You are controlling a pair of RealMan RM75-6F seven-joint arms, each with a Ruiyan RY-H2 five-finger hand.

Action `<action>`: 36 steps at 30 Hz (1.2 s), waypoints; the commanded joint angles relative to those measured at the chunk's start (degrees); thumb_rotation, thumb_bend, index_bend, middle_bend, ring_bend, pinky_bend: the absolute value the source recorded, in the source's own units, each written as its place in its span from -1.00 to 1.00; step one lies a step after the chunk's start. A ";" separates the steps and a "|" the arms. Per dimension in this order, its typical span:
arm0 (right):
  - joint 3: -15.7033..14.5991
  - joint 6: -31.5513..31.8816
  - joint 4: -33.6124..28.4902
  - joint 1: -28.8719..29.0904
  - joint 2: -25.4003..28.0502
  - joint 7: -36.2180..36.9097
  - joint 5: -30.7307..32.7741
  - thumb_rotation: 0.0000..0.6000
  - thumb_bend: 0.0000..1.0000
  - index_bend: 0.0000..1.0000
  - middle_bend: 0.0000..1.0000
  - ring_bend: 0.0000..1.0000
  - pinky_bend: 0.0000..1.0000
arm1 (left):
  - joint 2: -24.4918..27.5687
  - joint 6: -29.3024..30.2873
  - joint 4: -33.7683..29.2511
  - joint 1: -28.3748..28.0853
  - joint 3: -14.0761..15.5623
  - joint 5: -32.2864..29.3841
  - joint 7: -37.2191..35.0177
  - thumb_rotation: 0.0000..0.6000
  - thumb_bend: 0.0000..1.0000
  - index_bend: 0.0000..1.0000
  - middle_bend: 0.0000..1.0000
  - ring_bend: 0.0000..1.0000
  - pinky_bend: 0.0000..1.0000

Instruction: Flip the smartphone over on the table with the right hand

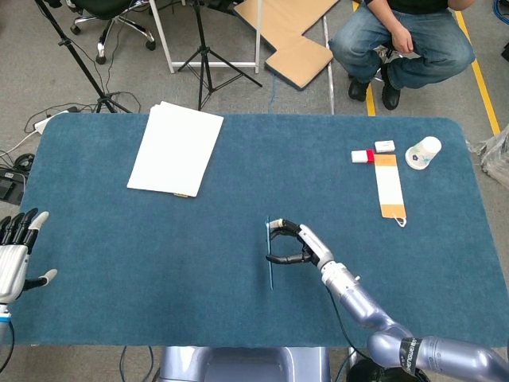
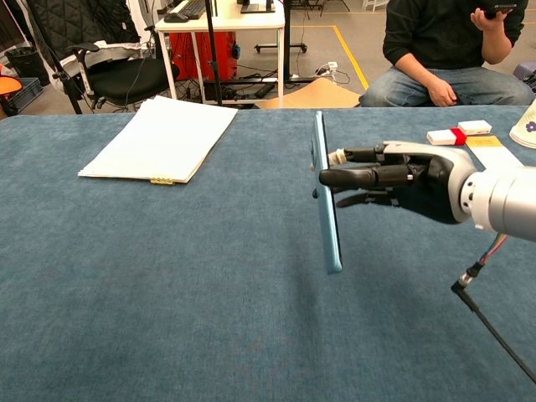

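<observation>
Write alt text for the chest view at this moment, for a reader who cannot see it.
The right robot hand holds a smartphone on edge, nearly vertical, above a blue table. A stack of white paper lies at the far left, and a seated person is behind the table.

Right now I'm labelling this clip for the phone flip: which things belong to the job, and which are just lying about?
Part of the job:
smartphone, held on edge above the table
right hand, gripping it

Lying about:
paper stack
paper cup
orange-and-white card
small white-and-red boxes
left hand, idle
</observation>
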 commanded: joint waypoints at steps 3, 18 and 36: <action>2.95 -9.30 1.93 -1.53 -1.22 11.49 1.43 1.00 -0.42 0.01 0.07 -0.66 -0.63 | -0.07 -0.10 0.01 -0.08 -0.07 -0.18 0.03 1.00 -1.00 -1.00 -1.00 -1.00 -1.00; 2.23 -9.02 11.95 -2.94 -8.46 14.32 -8.33 1.00 -0.42 -0.32 -0.39 -0.88 -0.82 | -0.03 -0.38 0.47 -0.12 -0.28 -1.00 -0.28 1.00 -1.00 -1.00 -1.00 -1.00 -1.00; 0.82 3.86 18.64 -3.27 -6.77 1.70 -16.68 1.00 -0.47 -0.82 -0.96 -1.00 -1.00 | -0.47 -0.05 0.03 -0.04 0.20 -0.32 0.93 1.00 -1.00 -1.00 -1.00 -1.00 -1.00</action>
